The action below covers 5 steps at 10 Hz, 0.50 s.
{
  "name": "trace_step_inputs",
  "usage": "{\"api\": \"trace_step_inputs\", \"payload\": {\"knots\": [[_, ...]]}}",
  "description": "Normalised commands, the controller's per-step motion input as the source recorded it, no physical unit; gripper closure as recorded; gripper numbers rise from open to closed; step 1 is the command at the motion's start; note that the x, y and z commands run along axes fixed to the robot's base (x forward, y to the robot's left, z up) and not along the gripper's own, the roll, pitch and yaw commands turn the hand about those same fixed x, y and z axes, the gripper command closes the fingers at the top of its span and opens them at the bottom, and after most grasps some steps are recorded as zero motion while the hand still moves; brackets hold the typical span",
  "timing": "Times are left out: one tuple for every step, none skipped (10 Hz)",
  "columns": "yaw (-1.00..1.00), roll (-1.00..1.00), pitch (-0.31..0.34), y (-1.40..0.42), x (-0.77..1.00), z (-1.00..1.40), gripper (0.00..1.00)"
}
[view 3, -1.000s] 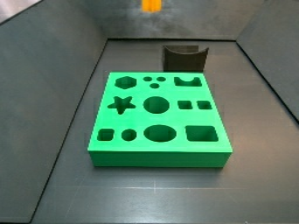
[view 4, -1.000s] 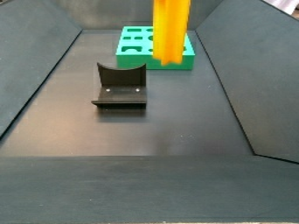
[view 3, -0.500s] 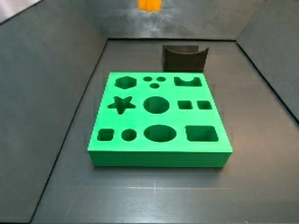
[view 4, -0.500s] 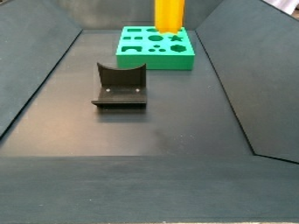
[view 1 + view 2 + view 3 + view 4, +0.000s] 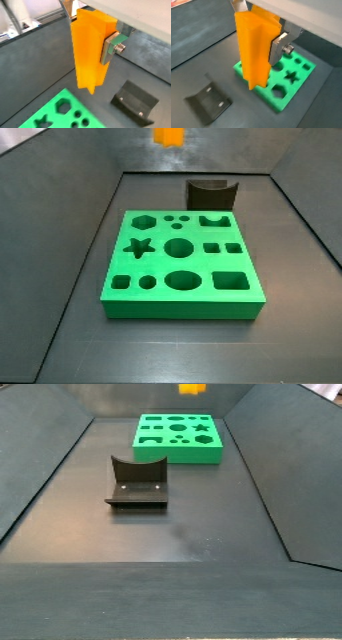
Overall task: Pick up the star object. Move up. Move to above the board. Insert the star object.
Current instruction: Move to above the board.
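- The star object [image 5: 91, 52] hangs upright in the gripper [image 5: 100, 47], whose silver fingers [image 5: 111, 46] are clamped on its upper part; in both wrist views its ridged lower end is free in the air, touching nothing.
- Since a second ago the peg has climbed: in a side view, where much of its length showed before, only its lower tip [image 5: 193, 388] is left at the upper edge, and the tip [image 5: 168, 136] has also shifted slightly higher.
- Below the gripper and off to one side lies the bright-green board [image 5: 294, 75], its star hole [image 5: 292, 77] open and empty; the peg's tip is well above it and appears near the board's edge rather than over that hole.
- The dark fixture [image 5: 135, 100] stands on the floor below the gripper, apart from the board.
- My reading: picking up is done and the lift is nearly complete. What remains is to carry the peg sideways until it stands over the star hole [image 5: 138, 249], match its ridges to the points, then lower it.
- Risk, as a guess: a slight twist in the grip could jam the ridges at the hole's mouth.
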Motion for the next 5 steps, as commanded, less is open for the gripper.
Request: {"api": "trace_step_inputs", "payload": {"knots": [[-0.05, -0.02, 0.069, -1.0, -0.02, 0.22, 1.0], [-0.02, -0.02, 0.067, -1.0, -0.02, 0.23, 1.0], [-0.01, 0.0, 0.074, -1.0, -0.01, 0.24, 1.0], [0.0, 0.0, 0.091, -1.0, 0.02, 0.24, 1.0], [0.0, 0.0, 0.101, -0.83, 0.03, 0.2, 1.0]]}}
